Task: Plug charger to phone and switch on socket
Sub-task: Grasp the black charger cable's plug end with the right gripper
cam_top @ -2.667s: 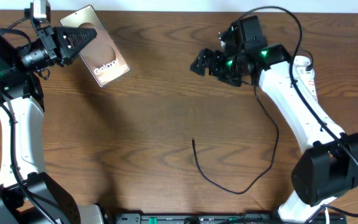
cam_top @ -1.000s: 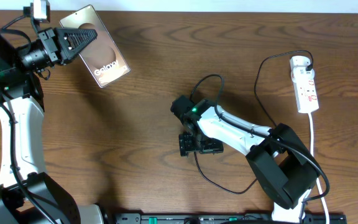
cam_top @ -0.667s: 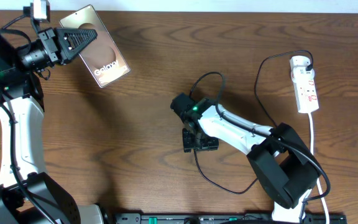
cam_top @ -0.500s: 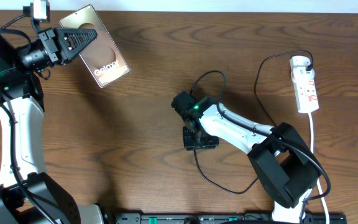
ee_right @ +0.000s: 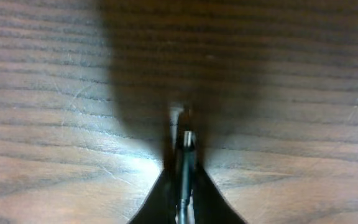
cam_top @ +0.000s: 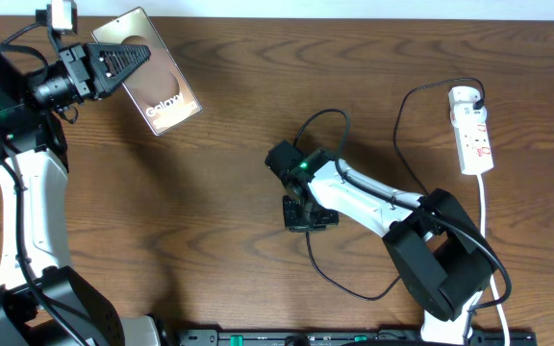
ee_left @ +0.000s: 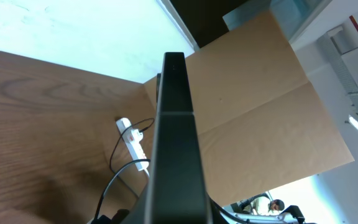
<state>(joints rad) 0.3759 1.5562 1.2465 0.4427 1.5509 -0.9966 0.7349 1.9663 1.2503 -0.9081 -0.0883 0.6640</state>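
Note:
The phone (cam_top: 166, 91), a brown slab with white lettering, is lifted at the far left, and my left gripper (cam_top: 133, 56) is shut on its far end. In the left wrist view the phone (ee_left: 176, 137) rises edge-on from the jaws as a dark bar. Mid-table, my right gripper (cam_top: 302, 219) points down at the wood, shut on the tip end of the charger (cam_top: 339, 284), whose thin black cable curls away toward the near edge. The right wrist view shows the connector tip (ee_right: 188, 138) sticking out between the closed fingers (ee_right: 166, 186). The white socket (cam_top: 473, 135) lies at the far right, a white plug (cam_top: 462, 96) at its far end.
My right arm's own thicker black cable (cam_top: 320, 120) loops above the wrist. A black rail (cam_top: 306, 336) runs along the near table edge. Beyond the table, the left wrist view shows a cardboard panel (ee_left: 260, 93), and on the table the socket (ee_left: 132, 140).
My right gripper's jaws have closed onto the charger's tip end on the table. The left arm and the phone have not moved.

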